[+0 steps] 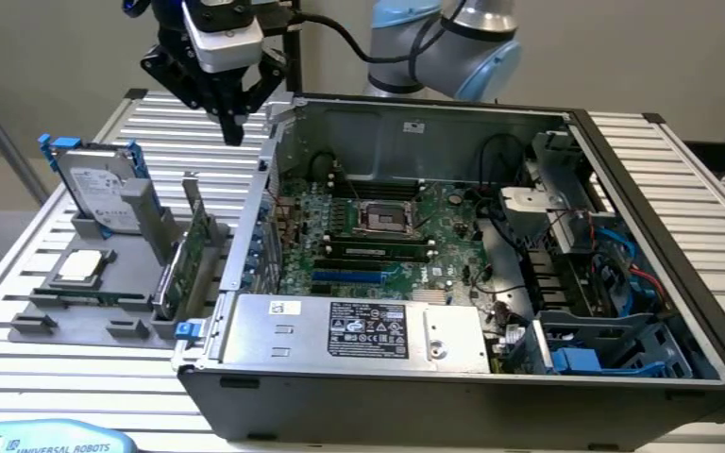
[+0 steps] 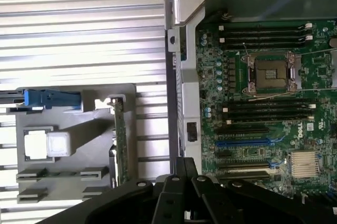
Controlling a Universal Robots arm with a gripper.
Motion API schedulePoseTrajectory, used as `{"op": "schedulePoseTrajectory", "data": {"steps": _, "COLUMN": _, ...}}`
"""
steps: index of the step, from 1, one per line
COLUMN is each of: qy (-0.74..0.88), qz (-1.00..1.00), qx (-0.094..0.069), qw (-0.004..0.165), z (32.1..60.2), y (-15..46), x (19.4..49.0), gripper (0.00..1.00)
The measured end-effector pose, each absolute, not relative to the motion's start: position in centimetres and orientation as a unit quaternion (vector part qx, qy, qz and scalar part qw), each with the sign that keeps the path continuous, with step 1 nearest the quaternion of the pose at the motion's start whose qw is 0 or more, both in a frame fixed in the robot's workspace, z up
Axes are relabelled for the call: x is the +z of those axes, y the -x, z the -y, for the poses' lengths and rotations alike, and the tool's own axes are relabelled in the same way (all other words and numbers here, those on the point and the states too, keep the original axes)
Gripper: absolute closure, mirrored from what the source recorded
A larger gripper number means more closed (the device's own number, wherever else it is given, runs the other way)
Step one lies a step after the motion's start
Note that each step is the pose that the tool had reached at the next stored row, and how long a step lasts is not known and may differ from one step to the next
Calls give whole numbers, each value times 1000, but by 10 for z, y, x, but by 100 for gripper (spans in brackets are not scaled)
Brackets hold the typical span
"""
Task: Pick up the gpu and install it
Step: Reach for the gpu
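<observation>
The gpu (image 1: pixel 196 257) (image 2: pixel 120 145) stands on edge in a gray holder (image 1: pixel 86 316) (image 2: pixel 79 129), just outside the open computer case (image 1: pixel 463 396) on the exterior view's left, ungrasped and close beside the case's side wall (image 1: pixel 257 212). That wall stands between the card and the motherboard (image 1: pixel 376 222) (image 2: pixel 263 103), which lies flat on the case floor with 1 blue expansion slot (image 1: pixel 356 276) (image 2: pixel 245 142) exposed. Farther from the case, the same holder carries 1 silver hard drive (image 1: pixel 95 184) with blue rails, upright, and 1 square processor chip (image 1: pixel 82 266) (image 2: pixel 47 145), lying flat. The gripper (image 1: pixel 230 132) (image 2: pixel 184 163) hangs in the air over the far corner of the case's wall, above and well apart from the card; its jaws are clenched together with nothing between them. Inside the case, a power supply (image 1: pixel 362 330) occupies the near edge, and cables (image 1: pixel 615 255) and drive bays fill the side at the exterior view's right. Holder and case both rest on a slatted metal table (image 1: pixel 35 368) (image 2: pixel 79 23).
</observation>
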State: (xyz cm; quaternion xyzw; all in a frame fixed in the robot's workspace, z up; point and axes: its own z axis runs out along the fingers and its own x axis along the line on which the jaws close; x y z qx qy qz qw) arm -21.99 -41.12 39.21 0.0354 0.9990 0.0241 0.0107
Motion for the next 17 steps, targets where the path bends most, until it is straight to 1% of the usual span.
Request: {"op": "schedulePoseTrajectory", "data": {"steps": 17, "qy": -35, "qz": -999, "qx": 23, "qw": 9, "z": 419, "y": 297, "x": 378, "gripper": 89}}
